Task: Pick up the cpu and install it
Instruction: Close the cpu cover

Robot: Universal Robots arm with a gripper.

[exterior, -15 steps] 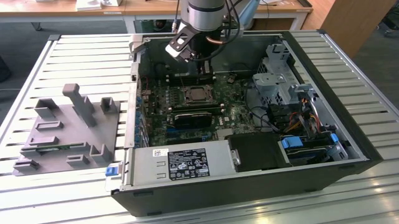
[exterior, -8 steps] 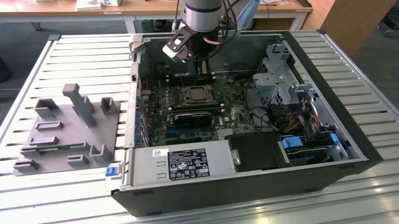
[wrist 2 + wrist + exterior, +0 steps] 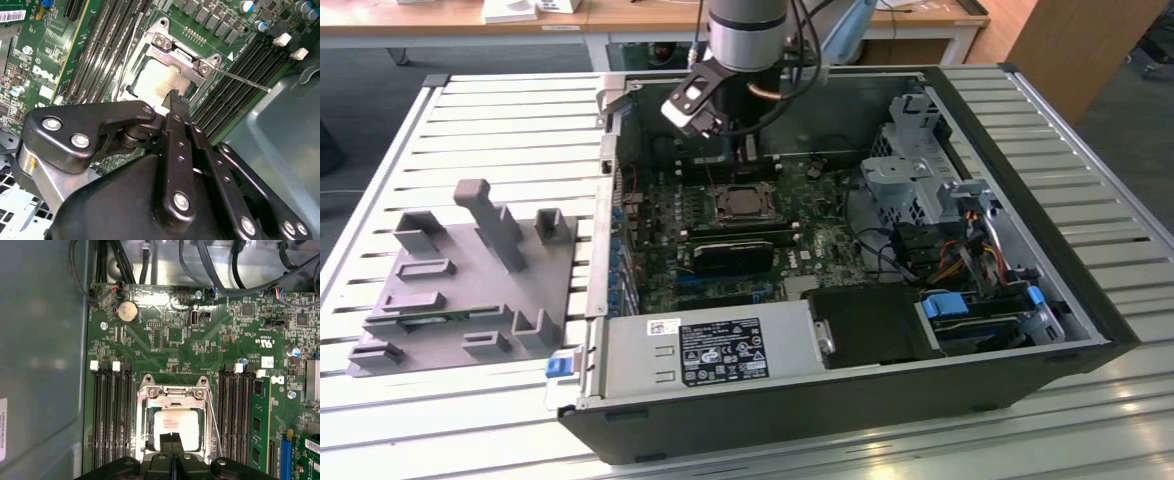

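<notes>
The cpu (image 3: 176, 421) is a small square chip with a pale metal top. It lies flat in the motherboard socket (image 3: 172, 390), inside the open metal frame, and shows in the exterior view at the middle of the board as the cpu (image 3: 744, 203). My gripper (image 3: 172, 439) hangs straight over the chip's edge with its two black fingers pressed together and nothing between them. In the second wrist view the gripper (image 3: 175, 95) has its tip just above the cpu (image 3: 152, 82). The exterior view has the gripper (image 3: 744, 155) low inside the case, behind the socket.
The open computer case (image 3: 1067, 300) lies on a slatted table. Memory slots (image 3: 107, 415) flank the socket, and a thin socket lever (image 3: 240, 80) sticks out. A black card (image 3: 740, 250), power supply (image 3: 707, 350), drive cage (image 3: 914, 150) and cables (image 3: 974, 240) crowd the case. A grey holder fixture (image 3: 467, 280) sits outside it.
</notes>
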